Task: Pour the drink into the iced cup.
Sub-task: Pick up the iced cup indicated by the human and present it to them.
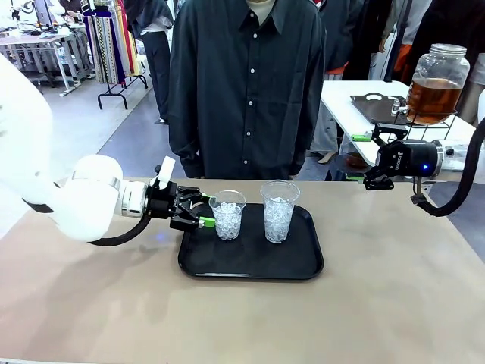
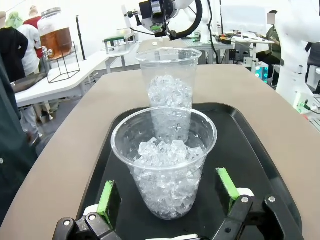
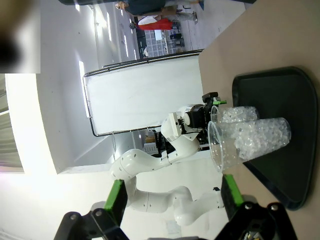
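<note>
On the tray (image 1: 250, 269), the left-hand iced cup (image 1: 227, 216) stands upright at the mouth of our wide-open left jaws; our right jaws, equally wide, hang well off

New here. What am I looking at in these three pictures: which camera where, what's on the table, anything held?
Two robot arms share a table with a person. The front picture looks across from the robot's side; the other two come from a camera on each wrist, looking along its fingers. A black tray holds a shorter ice cup and a taller ice cup. The left tool is open at the shorter one, not gripping. The right tool hangs open, empty. The amber drink sits in a jar on another table.
</note>
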